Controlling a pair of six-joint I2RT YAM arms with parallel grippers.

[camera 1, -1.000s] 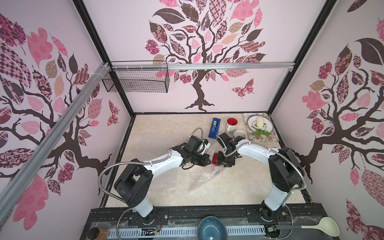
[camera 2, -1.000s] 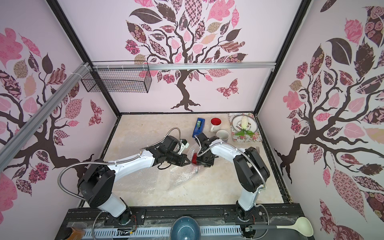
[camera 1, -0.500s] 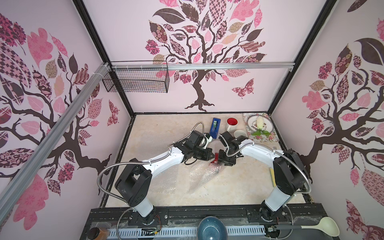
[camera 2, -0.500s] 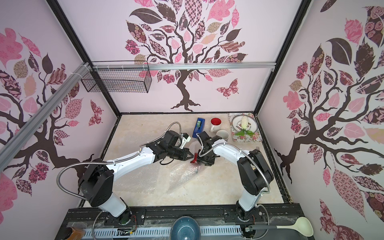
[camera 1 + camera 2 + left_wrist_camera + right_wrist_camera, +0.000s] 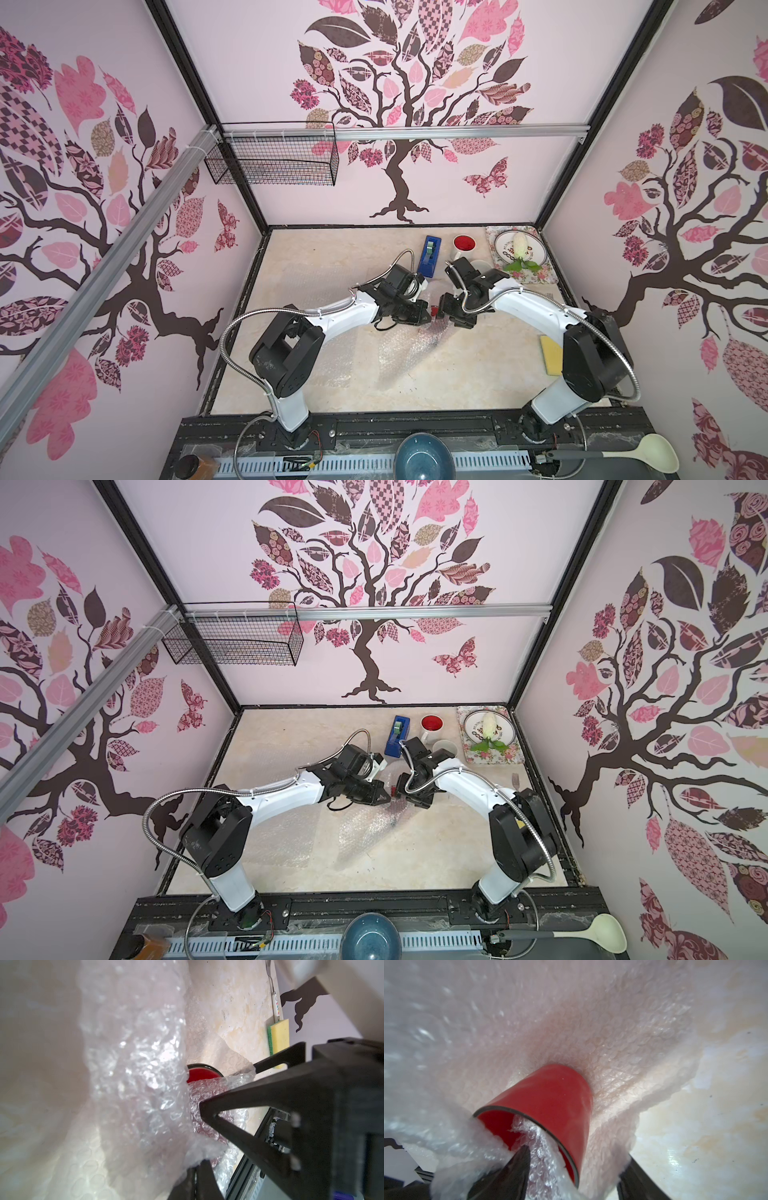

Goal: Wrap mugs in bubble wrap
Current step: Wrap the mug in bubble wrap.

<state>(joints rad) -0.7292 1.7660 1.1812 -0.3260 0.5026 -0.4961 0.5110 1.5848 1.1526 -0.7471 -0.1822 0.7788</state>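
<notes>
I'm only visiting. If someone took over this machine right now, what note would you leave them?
Left gripper: shut, seemingly pinching a raised fold of wrap.
Right gripper: open at the red mug, one finger over its mouth, one outside.
Red mug: on the wrap, centre; a flap is tucked into its mouth, one side bare.
White mug, lavender mug: unwrapped, at the back.
Done: nothing fully wrapped.
Left: finish the red mug, then the other two.

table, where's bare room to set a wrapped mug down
Free: table front strip between the arm bases; far left corner by the back wall. Crowded: far right, tape dispenser, white mug, tray; middle, bubble wrap and red mug.
</notes>
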